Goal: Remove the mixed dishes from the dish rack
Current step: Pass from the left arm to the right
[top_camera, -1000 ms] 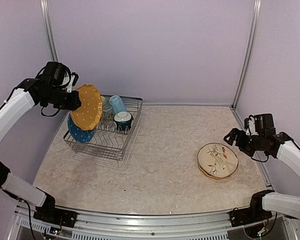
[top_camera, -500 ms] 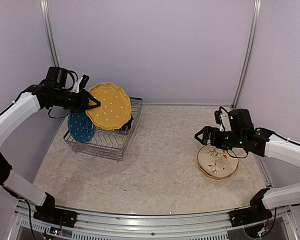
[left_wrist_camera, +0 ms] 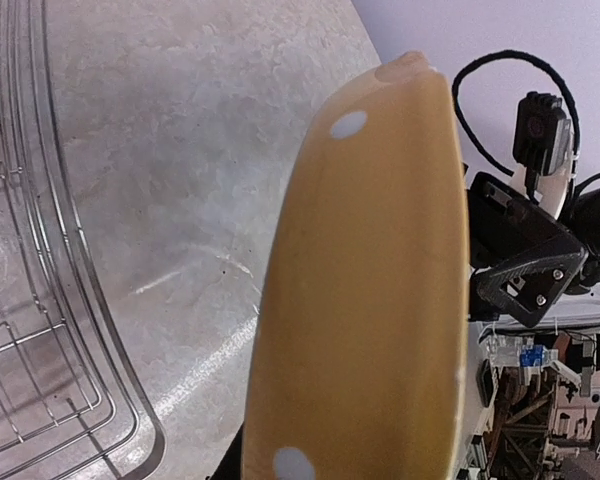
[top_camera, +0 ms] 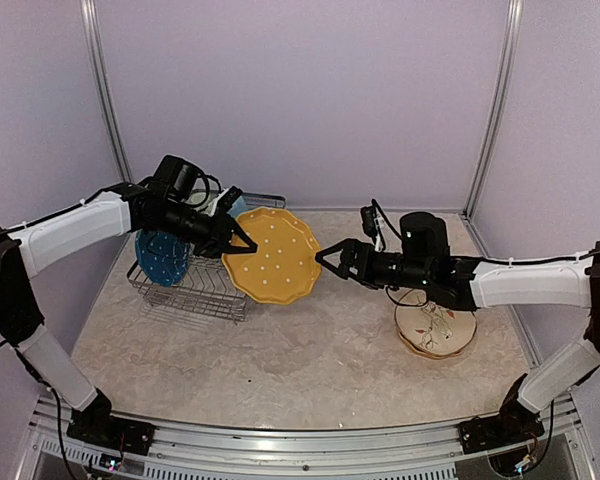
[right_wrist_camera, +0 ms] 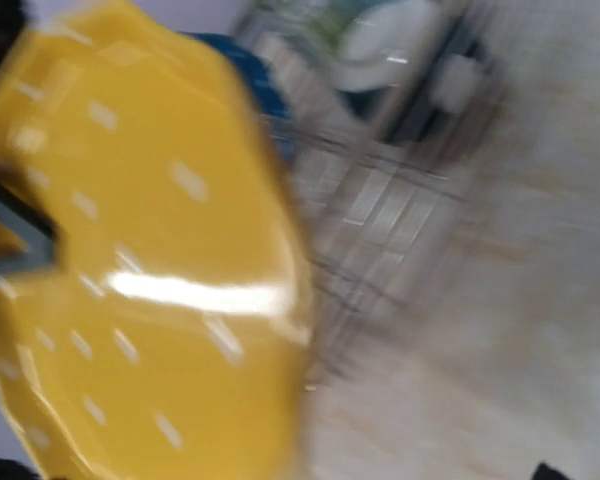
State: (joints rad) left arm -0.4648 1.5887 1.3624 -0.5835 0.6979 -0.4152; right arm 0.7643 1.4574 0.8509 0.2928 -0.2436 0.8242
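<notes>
The orange-yellow dotted plate [top_camera: 277,257] hangs tilted above the table, just right of the dish rack [top_camera: 192,290]. My left gripper [top_camera: 236,238] is shut on its left rim. In the left wrist view the plate [left_wrist_camera: 370,280] fills the middle and hides the fingers. My right gripper [top_camera: 328,258] stands open right at the plate's right rim. The right wrist view is blurred, showing the plate [right_wrist_camera: 130,300] close up. The blue white-dotted plate [top_camera: 162,256] stands upright in the rack. The cream floral plate [top_camera: 436,322] lies flat at the right of the table.
The rack's wire floor and rim [left_wrist_camera: 50,330] lie at the left of the left wrist view. A white-lined bowl [right_wrist_camera: 385,40] shows blurred in the rack. A purple back wall with metal posts [top_camera: 492,110] closes the far side.
My left arm carried the orange-yellow plate out of the rack and rightward over the table. My right arm swung left from beside the cream floral plate to the yellow plate's rim.
</notes>
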